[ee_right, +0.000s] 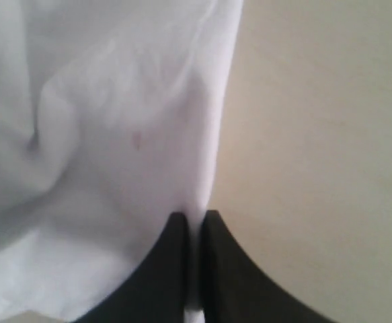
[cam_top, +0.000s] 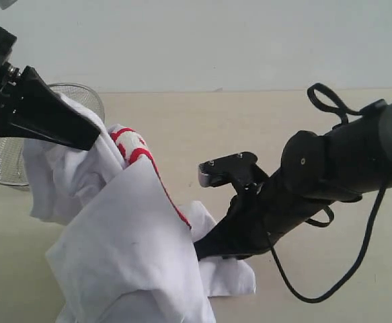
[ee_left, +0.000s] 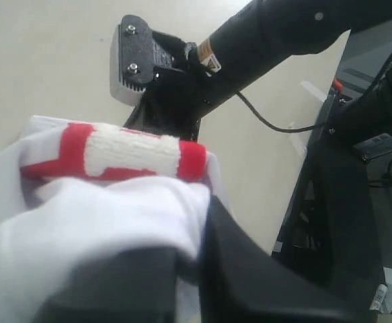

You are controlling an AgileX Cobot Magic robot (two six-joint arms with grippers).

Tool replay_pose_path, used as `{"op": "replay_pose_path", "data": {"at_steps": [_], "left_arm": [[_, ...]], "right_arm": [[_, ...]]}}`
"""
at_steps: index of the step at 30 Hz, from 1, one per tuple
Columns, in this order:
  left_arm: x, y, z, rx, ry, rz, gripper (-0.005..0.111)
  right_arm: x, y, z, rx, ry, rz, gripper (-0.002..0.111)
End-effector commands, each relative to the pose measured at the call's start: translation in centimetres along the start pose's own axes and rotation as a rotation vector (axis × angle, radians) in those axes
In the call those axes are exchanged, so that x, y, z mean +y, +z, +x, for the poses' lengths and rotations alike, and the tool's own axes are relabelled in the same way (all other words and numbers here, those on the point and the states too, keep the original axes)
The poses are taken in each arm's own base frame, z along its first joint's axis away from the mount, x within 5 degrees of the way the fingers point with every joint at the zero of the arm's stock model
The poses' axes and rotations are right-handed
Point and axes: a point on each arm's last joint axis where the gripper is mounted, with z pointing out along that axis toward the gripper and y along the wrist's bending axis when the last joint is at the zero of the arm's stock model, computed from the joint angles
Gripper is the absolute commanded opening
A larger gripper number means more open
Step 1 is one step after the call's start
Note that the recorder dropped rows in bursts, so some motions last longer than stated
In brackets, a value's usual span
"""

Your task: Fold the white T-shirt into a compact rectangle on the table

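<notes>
- Left pincer (cam_top: 93,140) is raised and clenched on a bunch of the white T-shirt (cam_top: 125,256)
- Right pincer (ee_right: 194,225) is low, jaws pinched shut on a thin edge of the cloth, close to the table (cam_top: 296,128)
- The shirt hangs crumpled between my two grips, red lettering (cam_top: 138,153) twisted, lower folds resting on the tabletop
- My read: early stage, no fold made
- Left to do: spread it flat, turn the sleeves in, fold to a rectangle

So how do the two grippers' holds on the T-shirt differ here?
The left gripper holds the white T-shirt high above the table; the right gripper holds it low, near the tabletop. Left grips bunched cloth by the red lettering; right pinches a thin plain edge. Both are shut on it.
</notes>
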Motion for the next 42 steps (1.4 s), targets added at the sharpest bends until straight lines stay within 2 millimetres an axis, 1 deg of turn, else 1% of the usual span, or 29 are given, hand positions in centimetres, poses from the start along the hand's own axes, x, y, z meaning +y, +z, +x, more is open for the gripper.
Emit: {"op": "replay_pose_path", "data": {"at_steps": [1,3,4,6,7,11,13,16,19,22,24,27,30,32,37,40,42], "left_arm": [[-0.6,-0.1,-0.1,-0.022,0.003,0.020,0.004],[-0.6,-0.1,-0.1,-0.022,0.003,0.020,0.004],[-0.6,-0.1,-0.1,-0.022,0.003,0.020,0.004],[-0.6,-0.1,-0.1,-0.022,0.003,0.020,0.004],[-0.6,-0.1,-0.1,-0.022,0.003,0.020,0.004],[-0.7,-0.1,-0.2,-0.032,0.003,0.027,0.004],[-0.8,-0.1,-0.3,-0.046,0.008,0.037,0.004],[-1.0,-0.2,-0.6,-0.079,0.003,0.061,0.004],[-0.4,-0.1,-1.3,-0.145,-0.014,0.011,0.004],[0.5,0.6,-1.4,-0.137,-0.036,0.007,0.004],[1.1,1.2,-1.3,-0.114,-0.057,0.023,0.004],[1.5,1.6,-1.2,-0.101,-0.065,0.032,0.004],[1.5,1.6,-1.2,-0.100,-0.045,0.035,0.004],[1.5,1.6,-1.2,-0.100,-0.045,0.035,0.004],[1.2,1.6,-1.0,-0.085,-0.044,0.064,0.004],[1.0,1.6,-0.9,-0.066,-0.042,0.093,0.004],[0.9,1.6,-0.9,-0.064,-0.042,0.096,0.004]], "right_arm": [[-1.0,-3.9,-1.7,-0.146,0.071,0.033,0.000],[-2.1,-5.8,-2.0,-0.191,0.082,0.052,0.000],[-3.0,-7.2,-2.2,-0.217,0.092,0.069,0.000],[-4.3,-9.1,-2.2,-0.251,0.126,0.087,0.000],[-5.2,-10.6,-2.2,-0.288,0.156,0.104,0.000],[-7.3,-14.9,-1.8,-0.391,0.192,0.158,0.000],[-8.1,-16.6,-1.4,-0.437,0.223,0.186,0.000],[-9.2,-18.0,-0.9,-0.464,0.250,0.218,0.000],[-9.7,-18.6,-0.7,-0.474,0.256,0.233,0.000],[-9.8,-18.0,-0.8,-0.428,0.272,0.210,0.000],[-9.8,-16.8,-0.7,-0.369,0.302,0.167,0.000],[-9.7,-15.0,-0.6,-0.287,0.313,0.084,0.000],[-8.9,-13.3,-0.9,-0.237,0.284,-0.050,0.000],[-8.2,-11.8,-1.2,-0.208,0.288,-0.107,0.000],[-6.3,-7.6,-1.5,-0.117,0.244,-0.122,0.000],[-5.8,-5.4,-1.4,-0.082,0.255,-0.107,0.000],[-5.8,-4.4,-1.3,-0.062,0.253,-0.097,0.000]]}}
